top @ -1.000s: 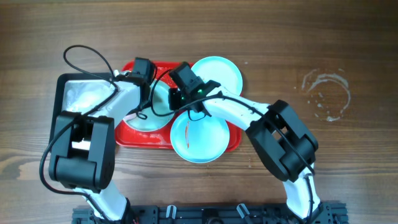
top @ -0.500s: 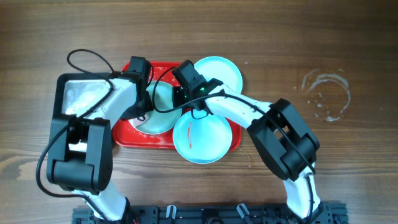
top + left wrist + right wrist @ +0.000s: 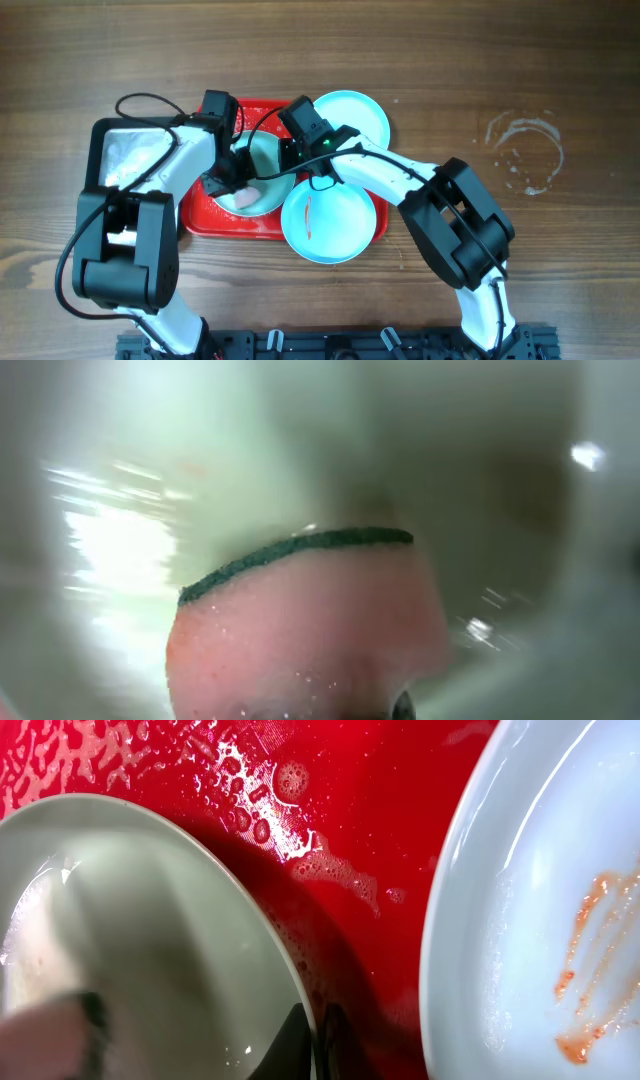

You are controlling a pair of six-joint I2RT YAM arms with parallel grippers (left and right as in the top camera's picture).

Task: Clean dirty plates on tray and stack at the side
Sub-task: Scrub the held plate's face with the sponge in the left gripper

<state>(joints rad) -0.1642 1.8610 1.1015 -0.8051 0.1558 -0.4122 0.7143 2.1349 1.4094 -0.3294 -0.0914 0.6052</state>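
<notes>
Wooden table [image 3: 560,80]: two plates [image 3: 330,225] overhang the tray [image 3: 200,222]'s rim.

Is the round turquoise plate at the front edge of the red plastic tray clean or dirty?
Dirty: the round turquoise plate has orange-brown smears on its centre, clear in the right wrist view.

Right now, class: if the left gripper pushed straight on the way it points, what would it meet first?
The left gripper holds a pink sponge with a dark green edge in its jaws; that would press first into the wet inside of the round pale turquoise plate, though depth is unclear.
</notes>
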